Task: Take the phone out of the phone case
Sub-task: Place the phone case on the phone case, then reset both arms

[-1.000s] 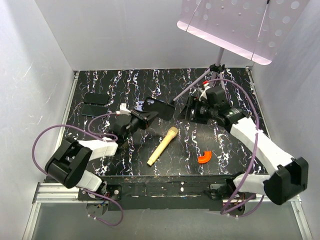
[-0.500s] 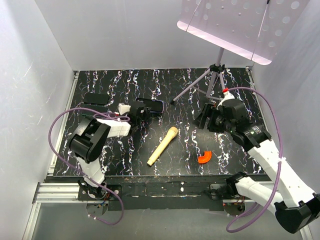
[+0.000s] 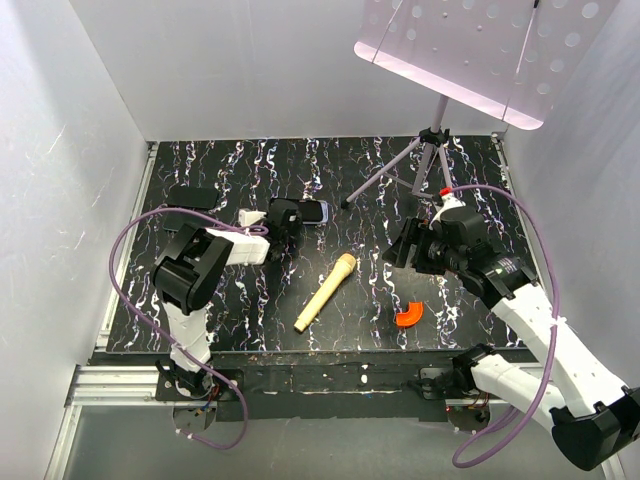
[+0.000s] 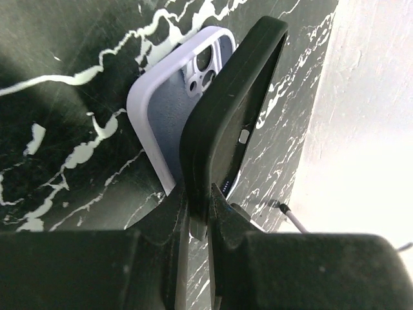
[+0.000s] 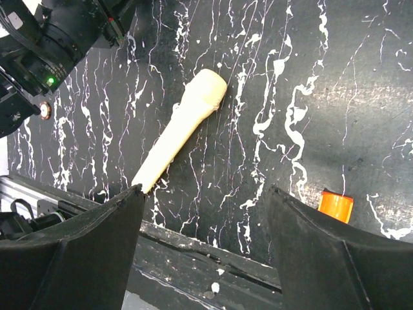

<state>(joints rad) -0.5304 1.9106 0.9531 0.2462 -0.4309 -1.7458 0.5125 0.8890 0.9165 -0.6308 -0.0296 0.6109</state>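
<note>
Your left gripper point(image 4: 199, 223) was clamped on the near end of the phone point(image 4: 226, 123); the jaws were pinched tight on the slab, with no gap showing. The phone stood on edge, its long axis running straight away from the claw parallel to the far wall. The phone case point(image 4: 164, 110) lay flat on the table point(image 4: 64, 77) just beside it, roughly parallel, on the left in the wrist view. The case's hollow faced up and showed bare at the camera-cutout end, so I judged the phone free there. The case's near end was hidden behind the phone and the fingers, so you could not tell whether that corner was seated.

Your right gripper point(image 5: 205, 194) hung well apart from both, jaws wide with nothing between them, over the cream handle point(image 5: 181, 132) and near the orange curved piece point(image 5: 335, 205); the left arm was plainly the nearer. The coming move, I judged, called for setting the phone down without dragging the case along.
</note>
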